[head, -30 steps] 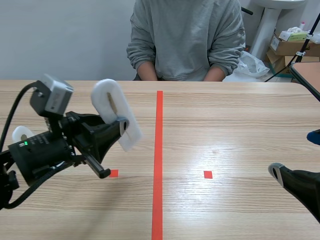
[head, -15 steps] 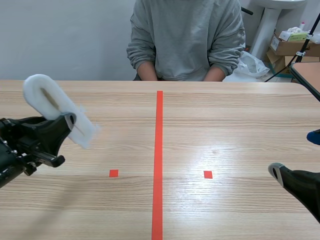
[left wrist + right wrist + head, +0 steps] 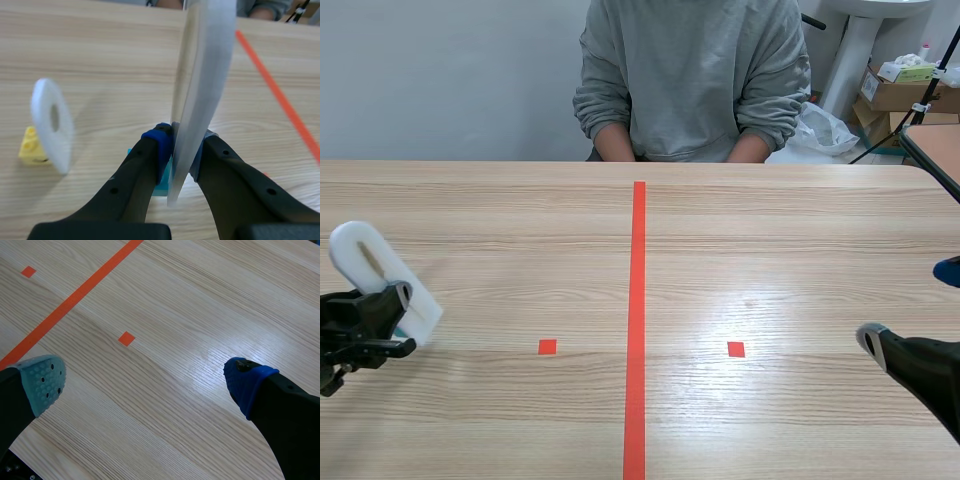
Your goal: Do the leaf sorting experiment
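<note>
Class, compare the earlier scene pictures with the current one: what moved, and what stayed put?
The left tool, shut on the white piece, moved left from near the middle out to the table edge and sank lower, carrying the piece along. The right tool stayed open at the right, and the person sat unmoved.

No text, number or brand can be read in any view. The cardboard boxes at the far right are too small for any printing on them to be made out.
</note>
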Controlling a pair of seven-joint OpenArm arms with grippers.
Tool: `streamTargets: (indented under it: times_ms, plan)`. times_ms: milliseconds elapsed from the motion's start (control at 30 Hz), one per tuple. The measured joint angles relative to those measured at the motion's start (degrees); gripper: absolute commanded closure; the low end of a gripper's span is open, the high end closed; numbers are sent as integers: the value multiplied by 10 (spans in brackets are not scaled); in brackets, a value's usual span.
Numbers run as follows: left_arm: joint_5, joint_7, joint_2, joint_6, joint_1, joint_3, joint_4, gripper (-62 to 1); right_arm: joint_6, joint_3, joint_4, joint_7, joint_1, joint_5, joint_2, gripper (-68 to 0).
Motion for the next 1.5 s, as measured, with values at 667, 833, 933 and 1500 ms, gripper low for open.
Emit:
streamTargets:
  times_ms: [667, 833, 933, 1500]
  plan:
    - [0, -40, -39, 9, -42, -40, -113, -41, 0, 0, 0, 0, 0, 0, 0, -679]
    - [16, -40, -35, 9, -42, -39, -113, -59, 0, 0, 0, 0, 0, 0, 0, -679]
    - [19, -40, -35, 14, -42, -39, -113, -142, 0, 0, 0, 0, 0, 0, 0, -679]
    - [17, -38, -35, 15, -42, -39, -113, -623, 0, 0, 0, 0, 0, 0, 0, -679]
